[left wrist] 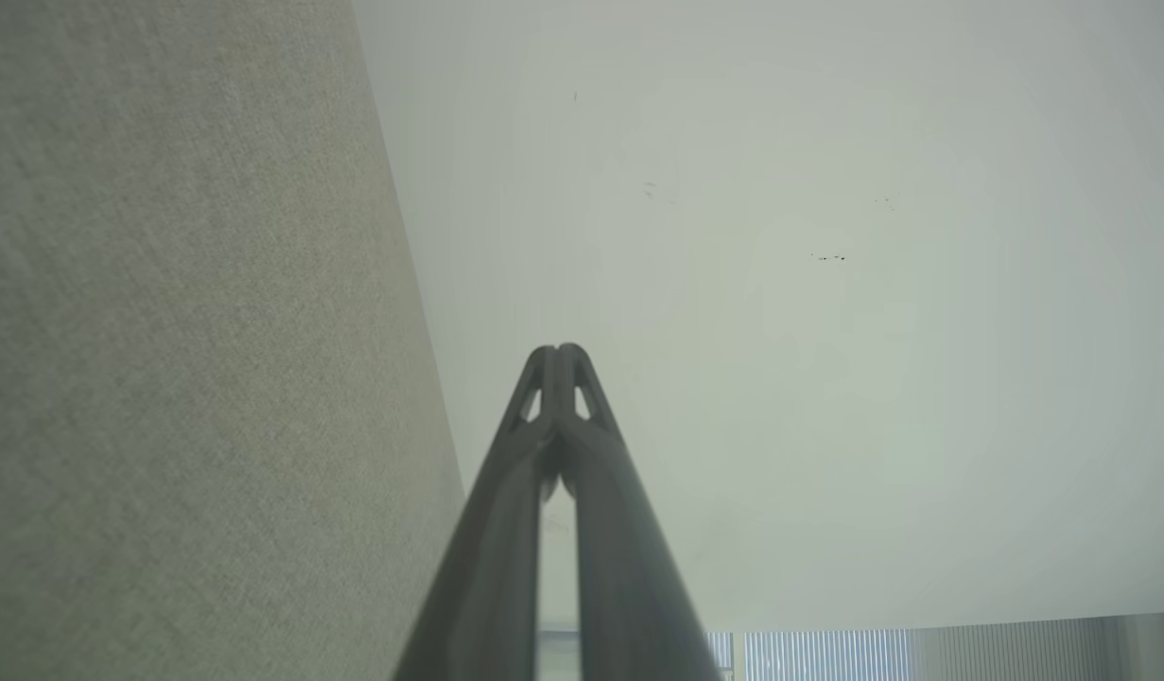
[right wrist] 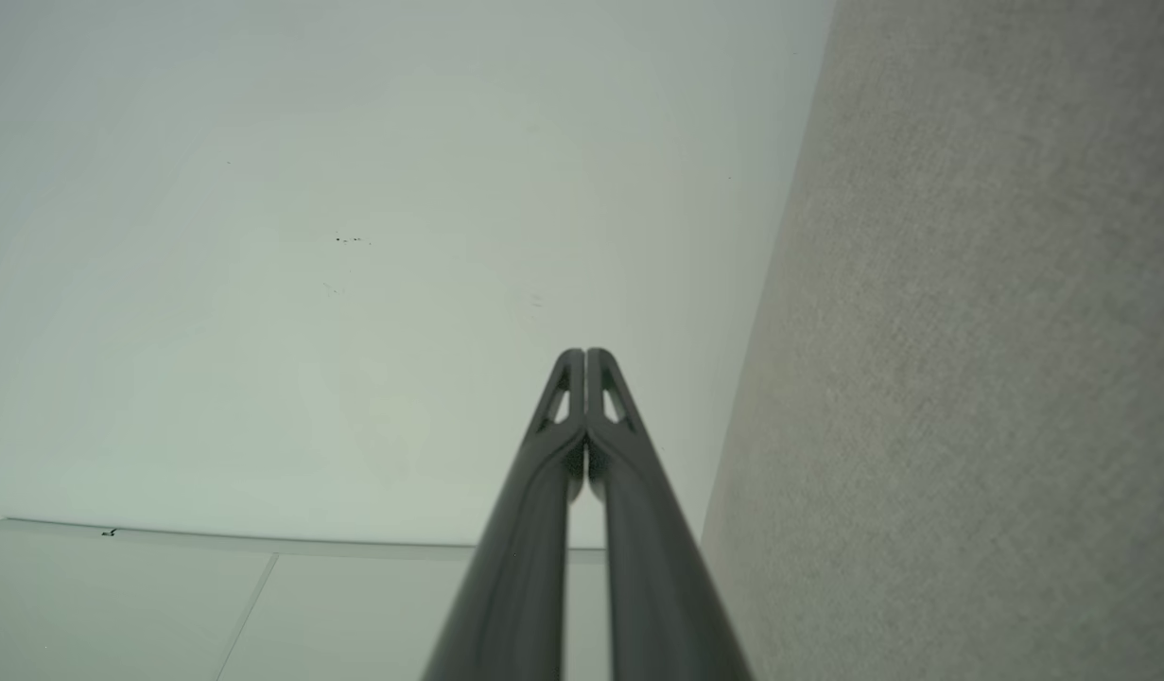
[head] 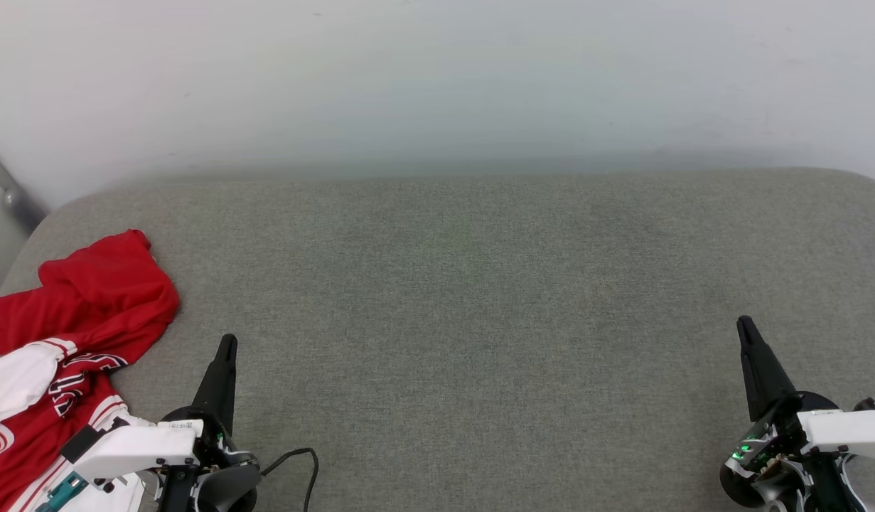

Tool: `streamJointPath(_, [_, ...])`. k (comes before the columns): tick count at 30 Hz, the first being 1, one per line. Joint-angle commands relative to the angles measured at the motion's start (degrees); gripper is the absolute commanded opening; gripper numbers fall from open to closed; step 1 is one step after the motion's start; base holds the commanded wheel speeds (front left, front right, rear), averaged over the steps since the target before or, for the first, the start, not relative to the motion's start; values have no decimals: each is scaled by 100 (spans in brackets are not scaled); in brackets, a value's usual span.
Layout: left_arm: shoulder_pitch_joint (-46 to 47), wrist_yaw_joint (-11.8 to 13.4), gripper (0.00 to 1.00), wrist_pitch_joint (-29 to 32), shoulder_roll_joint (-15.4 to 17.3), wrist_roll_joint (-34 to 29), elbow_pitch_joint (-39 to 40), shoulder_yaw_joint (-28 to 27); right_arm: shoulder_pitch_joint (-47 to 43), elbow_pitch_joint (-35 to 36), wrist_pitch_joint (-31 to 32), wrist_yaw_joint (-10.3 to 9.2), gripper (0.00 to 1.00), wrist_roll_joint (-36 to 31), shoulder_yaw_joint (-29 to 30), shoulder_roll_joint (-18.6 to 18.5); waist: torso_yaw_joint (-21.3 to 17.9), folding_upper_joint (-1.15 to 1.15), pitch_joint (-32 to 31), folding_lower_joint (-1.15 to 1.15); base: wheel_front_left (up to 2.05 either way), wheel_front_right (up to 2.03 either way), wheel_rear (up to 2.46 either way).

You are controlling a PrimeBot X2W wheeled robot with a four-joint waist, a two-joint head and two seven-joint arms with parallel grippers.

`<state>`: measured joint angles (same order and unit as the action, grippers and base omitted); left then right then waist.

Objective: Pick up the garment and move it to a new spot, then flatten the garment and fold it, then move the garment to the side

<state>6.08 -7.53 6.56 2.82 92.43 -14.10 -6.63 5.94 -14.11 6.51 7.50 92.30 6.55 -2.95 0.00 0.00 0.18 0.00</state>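
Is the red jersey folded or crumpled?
Crumpled: the red jersey shirt with white sleeve ends lies bunched and wrinkled on the grey fabric surface.

Left gripper (left wrist: pixel 558 359) rises from the bottom edge, its two dark fingers (left wrist: pixel 487 577) pressed together at the tips, with a thin sliver of light showing lower down where they part. On their left in this view, a grey woven fabric surface (left wrist: pixel 165 359) runs the full height, its edge slanting down toward the fingers. On the other side is a pale wall (left wrist: pixel 780 426), plain apart from a few tiny dark specks (left wrist: pixel 830 256). At bottom right sits a band of fine vertical stripes (left wrist: pixel 827 655), too blurred to identify.
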Motion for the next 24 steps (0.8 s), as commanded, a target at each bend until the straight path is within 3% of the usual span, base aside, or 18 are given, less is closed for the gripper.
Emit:
streamJointPath(1, [36,-19,0,14,-12,-9,0,-13,62,-7,-4,-2,0,23,-2,18,0,0,0,0,0,0,0])
streamJointPath(24, [36,-19,0,12,-12,-8,0,-11,63,-7,-4,-2,0,23,-2,18,0,0,0,0,0,0,0])
